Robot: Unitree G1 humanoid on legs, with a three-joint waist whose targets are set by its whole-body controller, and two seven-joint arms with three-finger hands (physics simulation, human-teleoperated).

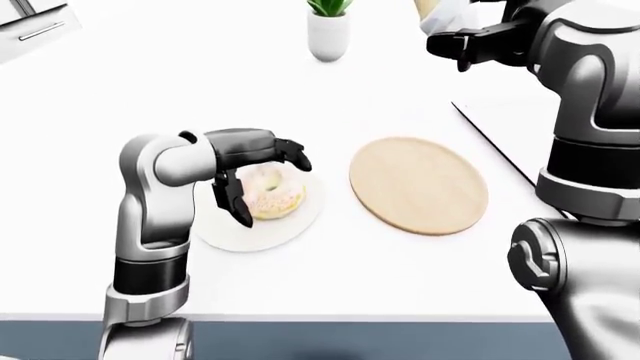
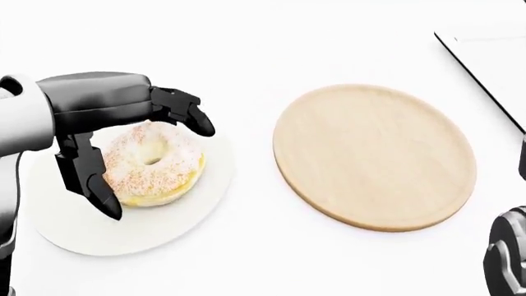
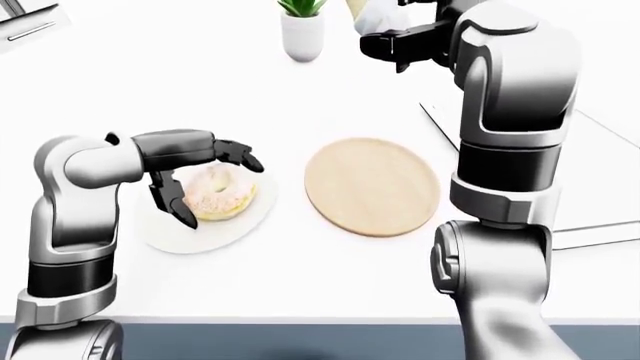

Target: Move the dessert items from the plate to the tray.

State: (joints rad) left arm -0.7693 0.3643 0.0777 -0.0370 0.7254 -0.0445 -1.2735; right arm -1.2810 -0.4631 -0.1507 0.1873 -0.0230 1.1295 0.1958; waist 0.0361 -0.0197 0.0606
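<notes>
A potted plant (image 1: pixel 328 30) stands well beyond the left hand (image 2: pixel 135 154), the empty tray (image 2: pixel 374 154) to its right. Its spread fingers straddle the doughnut (image 2: pixel 152 163) on the plate (image 2: pixel 66 222), not clenched.

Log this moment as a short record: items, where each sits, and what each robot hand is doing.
donut: sugar-dusted, on the plate
plate: white, at left in the head view
tray: round, wooden, bare, right of the plate
left robot hand: fingers curled about the donut, not clearly clamped
right robot hand: raised at the top of the left-eye view, grip unclear
potted plant: at top, beyond the plate
task status: donut not yet moved
</notes>
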